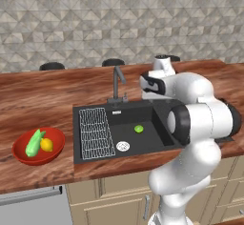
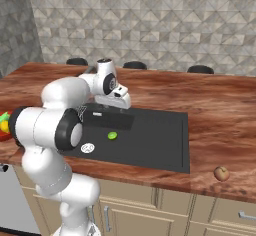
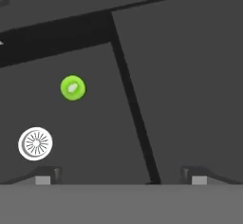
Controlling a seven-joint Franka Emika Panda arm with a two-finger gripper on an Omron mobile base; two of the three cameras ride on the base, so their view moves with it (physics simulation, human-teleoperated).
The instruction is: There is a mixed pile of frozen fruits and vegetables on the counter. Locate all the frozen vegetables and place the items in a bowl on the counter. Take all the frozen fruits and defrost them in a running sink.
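The red bowl (image 1: 18, 153) sits on the counter (image 1: 43, 100) at the left and holds the light green elongated vegetable (image 1: 33, 143) and the small yellow one (image 1: 46, 144). On the floor of the black sink (image 1: 162, 112) lies the green lime-like fruit (image 1: 138, 129) (image 2: 112, 135) (image 3: 72, 88), near the silver drain (image 1: 123, 146) (image 3: 35, 143). My gripper (image 3: 122, 176) (image 2: 118, 106) hangs above the basin, open and empty, with the lime below it and apart from it. The reddish-brown fruit (image 2: 221, 173) rests on the counter right of the sink, near the front edge.
A wire rack (image 1: 95, 133) covers the sink's left part, and the dark faucet (image 1: 116, 83) rises behind the basin. Dark stool tops (image 1: 52, 66) line the counter's far side. Beige cabinets (image 1: 119, 205) and a grey appliance front (image 1: 28, 207) stand below.
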